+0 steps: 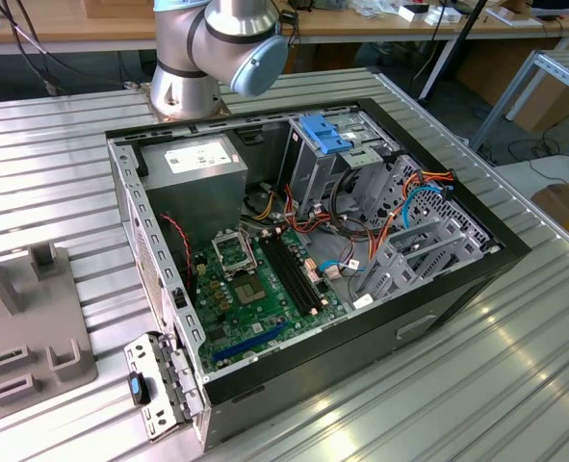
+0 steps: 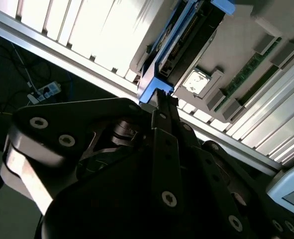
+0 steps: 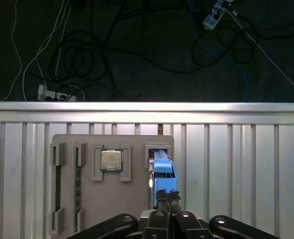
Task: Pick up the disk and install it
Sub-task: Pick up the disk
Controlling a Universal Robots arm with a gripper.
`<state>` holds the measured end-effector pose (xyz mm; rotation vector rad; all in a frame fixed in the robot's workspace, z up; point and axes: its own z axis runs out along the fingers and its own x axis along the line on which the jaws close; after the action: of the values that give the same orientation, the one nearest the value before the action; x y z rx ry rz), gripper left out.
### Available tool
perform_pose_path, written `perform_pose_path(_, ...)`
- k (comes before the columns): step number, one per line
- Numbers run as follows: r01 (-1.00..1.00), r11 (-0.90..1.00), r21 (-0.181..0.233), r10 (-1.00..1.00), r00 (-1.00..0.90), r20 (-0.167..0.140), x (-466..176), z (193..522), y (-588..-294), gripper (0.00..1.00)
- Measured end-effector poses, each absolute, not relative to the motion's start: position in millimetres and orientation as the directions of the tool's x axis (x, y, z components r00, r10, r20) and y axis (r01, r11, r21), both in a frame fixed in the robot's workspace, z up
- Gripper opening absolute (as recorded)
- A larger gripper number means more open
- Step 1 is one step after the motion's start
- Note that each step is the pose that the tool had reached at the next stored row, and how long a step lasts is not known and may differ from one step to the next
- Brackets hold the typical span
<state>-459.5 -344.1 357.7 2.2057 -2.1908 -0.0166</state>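
Gripper [image 3: 167, 195] tight on disk [image 3: 162, 167] tab

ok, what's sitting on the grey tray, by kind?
disk: 1
processor chip: 1
memory stick: 1 green; the slot beside it is too dark to tell
total on the grey tray: 3 for certain

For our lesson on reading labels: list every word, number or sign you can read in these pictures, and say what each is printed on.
No text can be read in any of the pictures.
The white label on the grey box inside the computer case: print too small to read.
The chip on the grey tray: surface markings too blurred to read.
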Motion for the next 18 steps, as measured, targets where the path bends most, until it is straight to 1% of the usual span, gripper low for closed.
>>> perform_pose_path(1,-1.0,-0.007,0.031,-1.0,0.007,0.015,-460,358,-344,0.17)
perform_pose_path(2,-1.0,-0.007,0.031,-1.0,0.007,0.015,-460,358,-344,0.29)
perform_pose_path(3,-1.0,-0.007,0.031,-1.0,0.007,0.016,-460,358,-344,0.29)
perform_pose_path(8,-1.0,-0.007,0.031,-1.0,0.007,0.016,-459,358,-344,0.6)
perform_pose_path(11,-1.0,-0.006,0.03,-1.0,0.007,0.014,-460,357,-344,0.6)
perform_pose_path(18,-1.0,-0.007,0.031,-1.0,0.007,0.013,-460,341,-344,0.6)
